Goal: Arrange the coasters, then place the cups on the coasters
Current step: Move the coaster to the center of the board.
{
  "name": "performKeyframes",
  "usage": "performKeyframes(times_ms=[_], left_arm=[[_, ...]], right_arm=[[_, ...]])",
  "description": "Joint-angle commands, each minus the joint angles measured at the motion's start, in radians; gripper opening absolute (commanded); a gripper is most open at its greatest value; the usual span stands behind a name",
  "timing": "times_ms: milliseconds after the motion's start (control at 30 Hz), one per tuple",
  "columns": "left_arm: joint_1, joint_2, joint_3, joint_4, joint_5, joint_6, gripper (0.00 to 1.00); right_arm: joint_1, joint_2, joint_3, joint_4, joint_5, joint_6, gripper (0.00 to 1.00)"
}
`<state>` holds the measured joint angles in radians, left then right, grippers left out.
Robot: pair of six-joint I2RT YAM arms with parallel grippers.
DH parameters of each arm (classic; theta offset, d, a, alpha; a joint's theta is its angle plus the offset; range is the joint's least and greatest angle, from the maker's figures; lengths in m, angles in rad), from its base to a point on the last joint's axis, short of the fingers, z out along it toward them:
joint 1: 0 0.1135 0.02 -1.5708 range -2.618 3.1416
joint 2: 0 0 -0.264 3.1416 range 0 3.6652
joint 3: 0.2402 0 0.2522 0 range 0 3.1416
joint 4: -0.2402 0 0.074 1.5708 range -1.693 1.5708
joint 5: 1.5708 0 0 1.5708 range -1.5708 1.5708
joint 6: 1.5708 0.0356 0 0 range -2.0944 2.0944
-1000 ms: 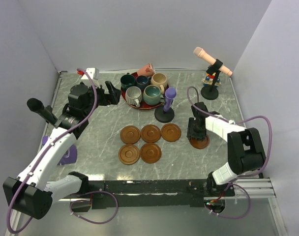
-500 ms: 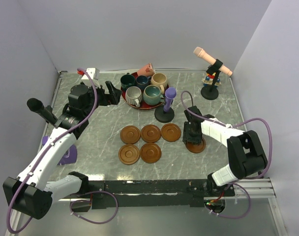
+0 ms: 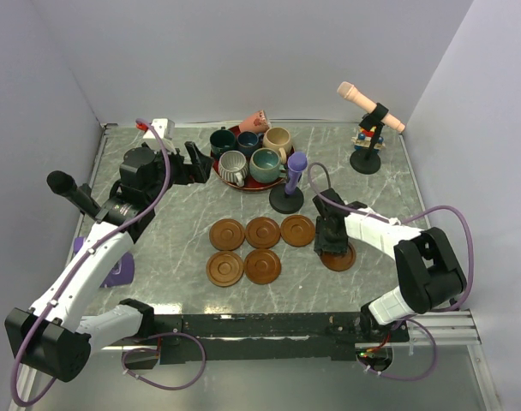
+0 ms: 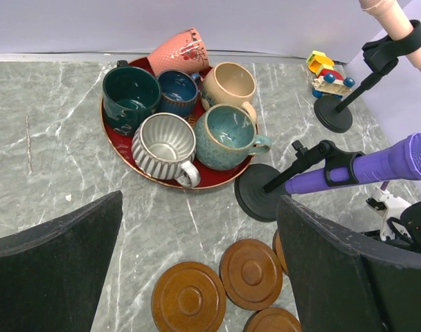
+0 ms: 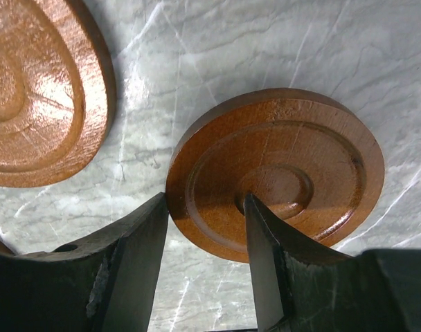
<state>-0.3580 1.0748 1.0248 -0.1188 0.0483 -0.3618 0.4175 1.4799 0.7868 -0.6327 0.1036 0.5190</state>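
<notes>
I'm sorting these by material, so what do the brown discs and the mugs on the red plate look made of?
The coasters look like wood, stained brown with a soft sheen: grain streaks and turned ring grooves show. The cups look like glazed ceramic, probably: glossy, speckled surfaces.

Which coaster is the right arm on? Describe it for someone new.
In the middle of the table, five coasters sit in two rows. To their right, not touching them, lies a sixth coaster. It alone has the right gripper half open at its rim.
</notes>
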Motion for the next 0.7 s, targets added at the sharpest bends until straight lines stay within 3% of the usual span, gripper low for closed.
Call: performKeyframes(times_ms=[0,667], left_arm=[[-0.007,-0.019,0.003,0.036,0.013,-0.011,0.97],[-0.010,-0.007,0.004,0.036,0.015,-0.012,0.97]], right_arm=[[0.040,0.036,-0.050,-0.119,-0.113,0.067,0.54],[0.147,0.006,-0.067,-0.145,-0.143,0.141,0.54]])
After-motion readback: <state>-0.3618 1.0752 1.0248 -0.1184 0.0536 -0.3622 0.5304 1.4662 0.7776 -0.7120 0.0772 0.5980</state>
